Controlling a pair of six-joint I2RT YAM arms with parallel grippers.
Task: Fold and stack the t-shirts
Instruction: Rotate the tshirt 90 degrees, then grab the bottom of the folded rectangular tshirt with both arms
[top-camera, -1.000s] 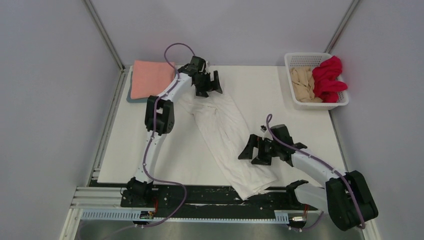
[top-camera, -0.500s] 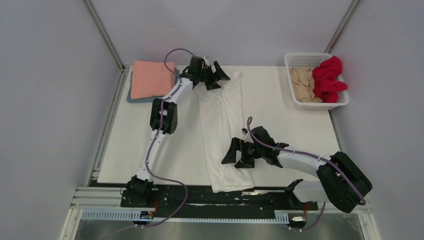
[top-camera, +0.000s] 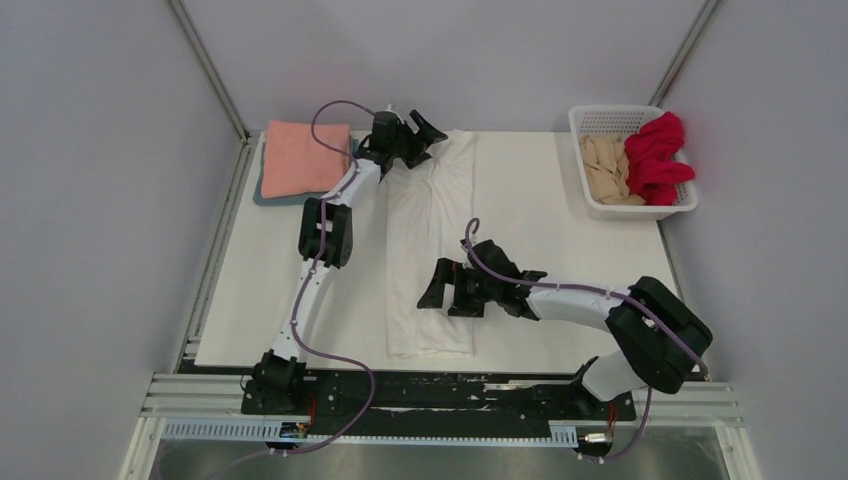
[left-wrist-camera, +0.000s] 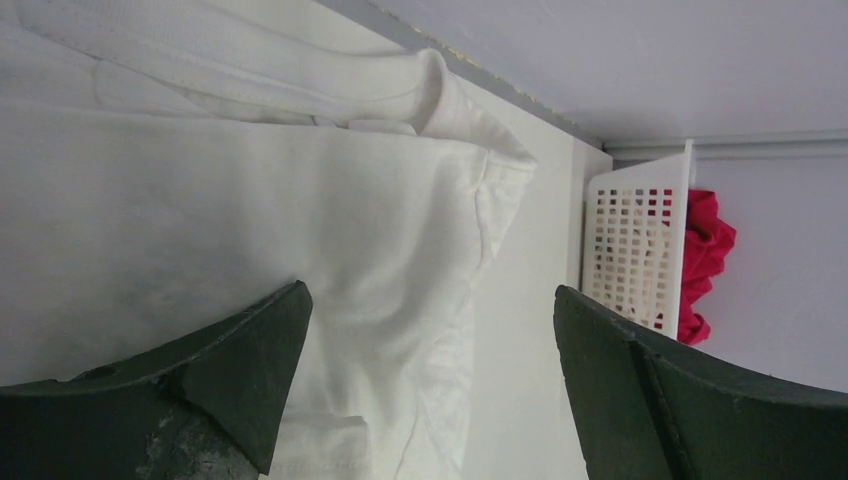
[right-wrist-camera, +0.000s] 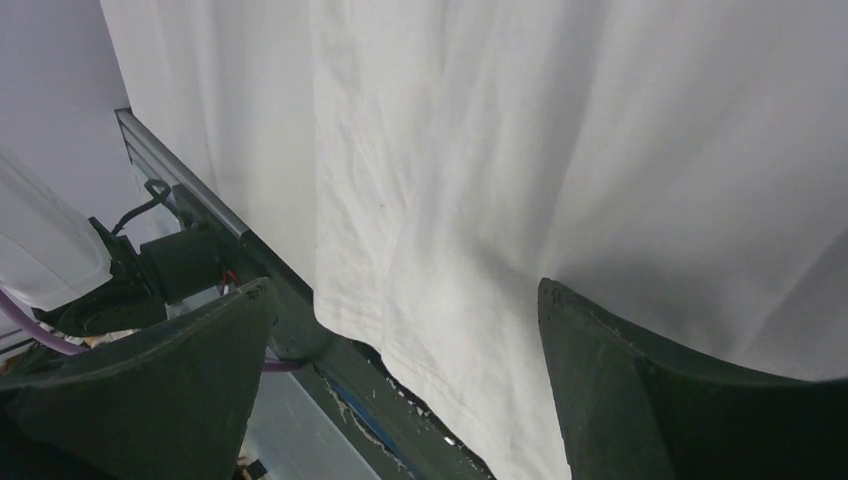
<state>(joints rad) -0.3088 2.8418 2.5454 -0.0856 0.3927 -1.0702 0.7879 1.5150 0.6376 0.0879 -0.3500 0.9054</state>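
A white t-shirt (top-camera: 432, 240), folded into a long strip, lies lengthwise down the middle of the table. My left gripper (top-camera: 428, 134) is open over its far end, with the cloth (left-wrist-camera: 300, 200) below and between the jaws. My right gripper (top-camera: 446, 298) is open over its near part, where the hem (right-wrist-camera: 450, 330) reaches the table's front edge. A folded salmon pink t-shirt (top-camera: 300, 158) lies on a grey-blue one (top-camera: 259, 194) at the far left. The beige t-shirt (top-camera: 604, 168) and red t-shirt (top-camera: 658, 158) sit crumpled in the basket.
The white lattice basket (top-camera: 640, 208) stands at the far right and also shows in the left wrist view (left-wrist-camera: 630, 240). The metal rail and cables (right-wrist-camera: 200, 250) run along the table's near edge. Grey walls enclose the table.
The white t-shirt has swung from a diagonal lie to straight down the table. The right gripper has moved left with it, the left one towards the back edge.
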